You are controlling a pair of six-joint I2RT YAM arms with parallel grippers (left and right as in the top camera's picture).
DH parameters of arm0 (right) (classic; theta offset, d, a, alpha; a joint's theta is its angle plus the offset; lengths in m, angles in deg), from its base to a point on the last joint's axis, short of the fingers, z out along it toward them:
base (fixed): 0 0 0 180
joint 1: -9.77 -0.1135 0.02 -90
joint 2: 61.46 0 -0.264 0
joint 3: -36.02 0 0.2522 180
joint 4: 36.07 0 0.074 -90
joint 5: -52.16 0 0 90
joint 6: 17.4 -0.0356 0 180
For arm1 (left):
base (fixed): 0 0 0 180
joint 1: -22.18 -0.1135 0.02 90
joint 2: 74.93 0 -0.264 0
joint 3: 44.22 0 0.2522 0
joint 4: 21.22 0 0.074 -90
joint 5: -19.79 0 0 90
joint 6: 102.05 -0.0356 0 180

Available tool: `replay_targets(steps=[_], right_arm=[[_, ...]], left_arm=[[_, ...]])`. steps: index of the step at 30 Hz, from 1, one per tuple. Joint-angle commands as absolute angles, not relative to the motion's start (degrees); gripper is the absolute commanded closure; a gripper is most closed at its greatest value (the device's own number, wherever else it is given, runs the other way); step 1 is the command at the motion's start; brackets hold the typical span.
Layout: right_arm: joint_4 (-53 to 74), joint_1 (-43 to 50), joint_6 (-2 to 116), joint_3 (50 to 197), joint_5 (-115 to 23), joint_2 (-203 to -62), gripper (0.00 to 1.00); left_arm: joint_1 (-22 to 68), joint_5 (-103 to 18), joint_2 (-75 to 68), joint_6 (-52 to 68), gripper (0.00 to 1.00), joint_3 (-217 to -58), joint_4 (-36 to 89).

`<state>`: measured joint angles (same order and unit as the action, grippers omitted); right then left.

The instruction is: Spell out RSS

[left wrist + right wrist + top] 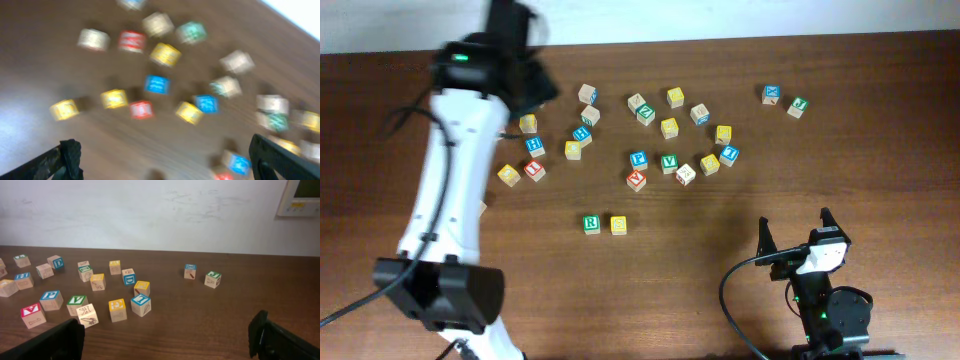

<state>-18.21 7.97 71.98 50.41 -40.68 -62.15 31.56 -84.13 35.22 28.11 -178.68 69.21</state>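
Indoor robotics workspace, seemingly a lab or office: a dark wood table (670, 290) stands against a plain white wall (150, 215), with a wall-mounted control panel (299, 197) at upper right and a cabled white robot arm (450, 190) at left.

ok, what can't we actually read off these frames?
Left wrist: motion blur, no cube letters legible.
Overhead: the letter on the yellow cube beside the R cube is too faint and small.
Overhead: the left pincer is hidden by its own arm near the top edge.
Right wrist: both those cubes fall outside the frame.
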Motion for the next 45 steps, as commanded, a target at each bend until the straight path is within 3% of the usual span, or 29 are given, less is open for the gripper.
replay_targets(steps=[1, 6, 9, 13, 17, 19, 24, 28, 32, 37, 39, 41, 45], right_arm=[[-18.0, 8.3, 72.2, 50.1, -40.6, -61.8, 0.02], [-18.0, 8.3, 72.2, 50.1, -40.6, -61.8, 0.02], [-18.0, 8.3, 72.2, 50.1, -40.6, -61.8, 0.02], [-18.0, 8.3, 72.2, 50.1, -40.6, -61.8, 0.02], [-18.0, 8.3, 72.2, 50.1, -40.6, -61.8, 0.02], [-18.0, 8.3, 72.2, 50.1, -40.6, -61.8, 0.02], [-18.0, 8.3, 72.2, 50.1, -40.6, -61.8, 0.02], [-18.0, 8.3, 72.2, 50.1, -40.6, -61.8, 0.02], [-18.0, 8.3, 72.2, 50.1, -40.6, -61.8, 0.02], [-20.4, 8.3, 72.9, 50.1, -39.7, -61.8, 0.02], [-23.0, 8.3, 58.4, 50.1, -62.0, -61.8, 0.01], [-28.0, 8.3, 52.9, 50.1, -70.9, -61.8, 0.02], [-49.4, 8.3, 49.6, 52.4, -67.0, -61.9, 0.02]], left_arm=[[19.7, -84.8, 36.2, 28.2, 0.01, -176.4, 72.6], [11.1, -77.6, 39.8, 27.6, 0.01, -168.7, 75.5], [12.1, -67.1, 39.8, 12.4, 0.01, -164.8, 67.1], [14.3, -61.0, 40.2, 10.6, 0.01, -164.4, 55.0], [19.3, -62.1, 40.6, 10.0, 0.01, -164.3, 41.6], [23.5, -63.7, 42.2, 0.7, 0.01, -164.3, 34.1], [35.4, -65.3, 43.4, -5.4, 0.01, -164.2, 27.4], [38.7, -81.0, 43.3, -5.2, 0.01, -164.2, 30.7], [25.9, -80.1, 43.3, 13.5, 0.01, -164.2, 45.2], [12.1, -69.4, 43.3, 14.3, 0.01, -164.2, 56.9], [10.1, -70.0, 43.3, 14.2, 0.01, -164.1, 60.2], [9.1, -70.0, 43.3, 14.2, 0.01, -164.1, 61.8], [9.0, -70.0, 43.3, 14.2, 0.01, -164.1, 62.0]])
